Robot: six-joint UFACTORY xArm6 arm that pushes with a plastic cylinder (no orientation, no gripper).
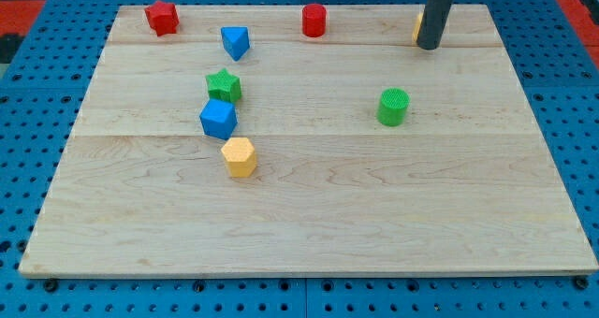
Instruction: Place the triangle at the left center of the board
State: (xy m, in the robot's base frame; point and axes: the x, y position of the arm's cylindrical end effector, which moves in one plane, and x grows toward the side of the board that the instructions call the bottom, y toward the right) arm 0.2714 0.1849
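The blue triangle (pixel 235 42) lies near the view's top, left of the middle of the wooden board (pixel 309 215). My tip (pixel 429 47) rests on the board at the view's top right, far to the right of the triangle. A yellow block (pixel 417 29) peeks out from behind the rod's left side, mostly hidden, so its shape cannot be made out.
A red star-like block (pixel 162 18) sits at the top left and a red cylinder (pixel 314 21) at the top centre. Below the triangle stand a green star (pixel 224 85), a blue cube (pixel 218 119) and a yellow hexagon (pixel 239 156). A green cylinder (pixel 393 107) stands right of centre.
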